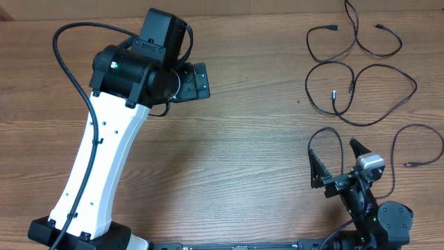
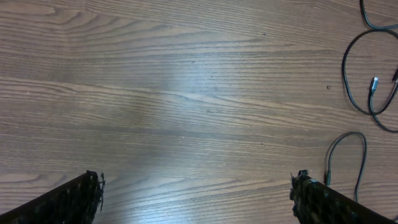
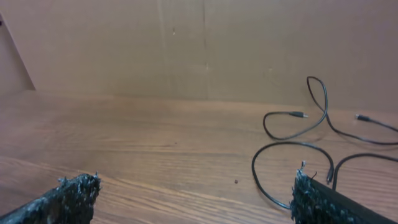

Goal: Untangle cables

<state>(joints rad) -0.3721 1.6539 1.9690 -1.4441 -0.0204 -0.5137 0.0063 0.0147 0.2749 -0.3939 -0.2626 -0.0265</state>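
Several thin black cables lie as loose wavy strands on the right of the wooden table: one at the back point(image 1: 356, 36), one in the middle point(image 1: 308, 85) and one by the right edge point(image 1: 393, 149). A fourth strand loops point(image 1: 326, 129) just behind my right gripper point(image 1: 338, 158), which stands open and empty near the front right. My left gripper point(image 1: 200, 80) hovers open over bare wood at the back left, far from the cables. The left wrist view has cable loops point(image 2: 344, 68) at its right edge. In the right wrist view cable loops point(image 3: 253, 167) lie ahead of the right finger point(image 3: 311, 199).
The left arm's white link point(image 1: 104, 160) stretches from the front left corner toward the table's middle, with its thick black hose point(image 1: 61, 62) arching to the left. A tan wall point(image 3: 186, 43) stands behind the table.
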